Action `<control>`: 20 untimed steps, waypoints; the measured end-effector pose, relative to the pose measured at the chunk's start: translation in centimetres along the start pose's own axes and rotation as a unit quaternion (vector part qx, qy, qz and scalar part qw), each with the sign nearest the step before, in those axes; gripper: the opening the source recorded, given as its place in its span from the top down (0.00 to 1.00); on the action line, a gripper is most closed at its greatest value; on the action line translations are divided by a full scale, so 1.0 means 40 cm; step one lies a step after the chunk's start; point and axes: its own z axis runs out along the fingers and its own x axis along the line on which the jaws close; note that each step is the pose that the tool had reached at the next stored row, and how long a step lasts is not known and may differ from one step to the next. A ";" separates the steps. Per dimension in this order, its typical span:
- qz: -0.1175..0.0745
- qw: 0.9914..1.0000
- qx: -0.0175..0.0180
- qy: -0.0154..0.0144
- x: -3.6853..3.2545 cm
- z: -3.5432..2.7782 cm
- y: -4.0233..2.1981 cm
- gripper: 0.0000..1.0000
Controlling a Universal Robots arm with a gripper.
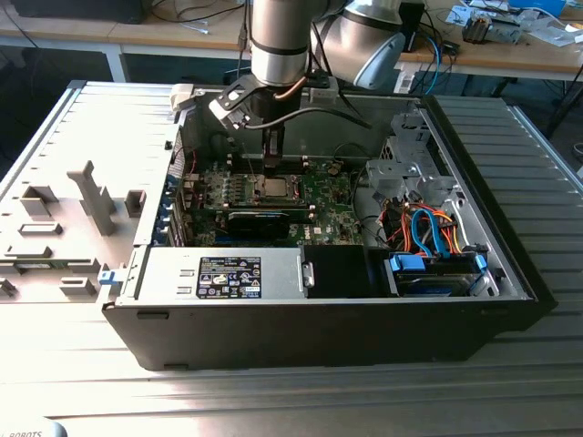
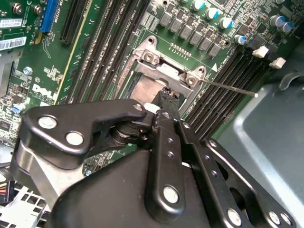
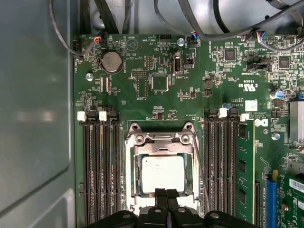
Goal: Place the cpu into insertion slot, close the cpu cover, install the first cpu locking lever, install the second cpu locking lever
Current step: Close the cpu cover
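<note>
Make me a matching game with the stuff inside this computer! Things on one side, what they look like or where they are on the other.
Things:
1 chip
2 battery
3 memory slots
4 gripper

Clues:
A long, black, in rows
B black, at the metal frame's edge
C small silver disc
D silver square inside the metal frame

Pairs: 1-D, 2-C, 3-A, 4-B

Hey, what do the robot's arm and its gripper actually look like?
The arm is a thick silver-grey tube with rounded joint housings; a black cable loops beside its wrist. The gripper is matte black: flat linkage bars studded with silver pins, tapering to two slim fingers.
</note>
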 end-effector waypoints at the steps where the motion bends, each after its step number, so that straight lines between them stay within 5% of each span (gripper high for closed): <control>1: 0.000 1.000 0.000 0.000 0.000 0.002 -0.001 0.89; 20: 0.000 1.000 0.000 0.000 0.001 0.031 -0.007 0.89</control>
